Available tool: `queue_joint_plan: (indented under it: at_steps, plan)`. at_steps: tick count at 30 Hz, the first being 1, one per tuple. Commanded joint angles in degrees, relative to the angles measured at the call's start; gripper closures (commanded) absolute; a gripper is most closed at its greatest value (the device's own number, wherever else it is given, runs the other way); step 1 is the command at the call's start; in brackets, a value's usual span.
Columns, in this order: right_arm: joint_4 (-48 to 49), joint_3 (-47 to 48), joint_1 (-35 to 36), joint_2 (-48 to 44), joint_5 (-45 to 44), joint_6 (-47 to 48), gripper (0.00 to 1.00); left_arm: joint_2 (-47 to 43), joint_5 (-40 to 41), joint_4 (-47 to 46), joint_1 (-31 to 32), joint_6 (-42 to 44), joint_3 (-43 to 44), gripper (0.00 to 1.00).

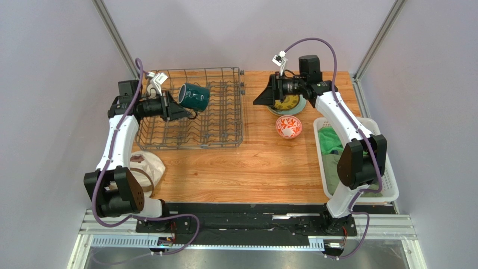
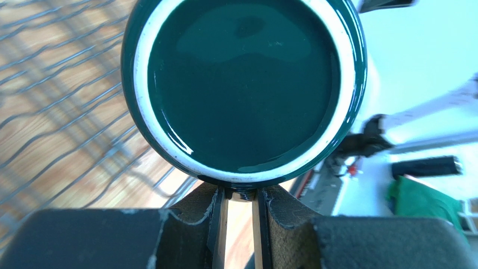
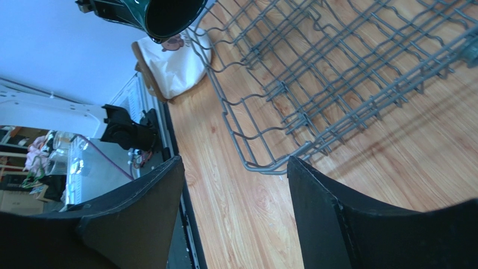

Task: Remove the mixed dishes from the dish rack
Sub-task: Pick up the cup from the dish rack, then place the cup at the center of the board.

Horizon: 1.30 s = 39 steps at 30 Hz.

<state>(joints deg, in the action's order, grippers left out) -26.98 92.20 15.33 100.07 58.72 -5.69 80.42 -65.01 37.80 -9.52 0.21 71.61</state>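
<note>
Our left gripper (image 2: 240, 213) clamps the dark green mug (image 2: 241, 84), seemingly by its handle, over the dish rack (image 1: 220, 132); our right gripper (image 3: 235, 207) gapes wide.

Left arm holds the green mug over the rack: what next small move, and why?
Probably swing the dark green mug toward the table beside the dish rack: the left gripper is shut on it, holding it tilted above the prongs.

White-and-black left arm (image 1: 115, 140) and right arm (image 1: 338, 115), purple cables (image 1: 311, 38).
</note>
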Motion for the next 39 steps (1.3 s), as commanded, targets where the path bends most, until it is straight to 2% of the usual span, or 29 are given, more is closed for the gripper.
queue_joint_plan:
  at_steps: [1, 7, 19, 24, 28, 31, 33, 37, 39]
  plan:
    - [8.43, 0.43, 0.84, -1.28, 6.14, -5.64, 0.27, -1.5, -16.88, -8.27, -0.24, -4.34, 1.42, 1.0]
    - [14.84, 0.87, 3.21, -1.81, 4.74, -9.33, 0.21, -2.63, -22.96, -8.8, 1.34, -4.86, 0.55, 1.0]
    - [23.99, 3.77, 11.74, 1.0, -1.5, -13.9, 0.2, -5.97, -23.23, -11.08, 8.73, -8.19, -0.16, 1.0]
    - [26.02, 4.12, 12.35, 1.79, -3.61, -13.99, 0.21, -7.73, -22.35, -21.43, 9.34, -15.48, -3.57, 1.0]
    - [26.54, 4.13, 13.14, 2.15, -4.05, -14.43, 0.23, -9.67, -20.68, -34.35, 11.19, -27.59, -7.27, 1.0]
    - [29.0, 3.78, 13.93, 1.97, -4.58, -14.96, 0.26, -10.63, -19.1, -42.27, 11.98, -32.97, -9.03, 1.0]
    - [31.11, 3.16, 14.29, 1.88, -4.75, -16.63, 0.27, -11.07, -17.7, -46.66, 12.77, -35.26, -10.26, 1.0]
    - [34.97, 2.02, 14.55, 1.97, -4.4, -19.96, 0.3, -11.69, -14.97, -57.9, 13.74, -45.26, -13.42, 1.0]
    - [36.64, 0.97, 14.64, 1.71, -4.23, -22.24, 0.32, -11.78, -13.48, -61.26, 14.26, -46.96, -14.39, 1.0]
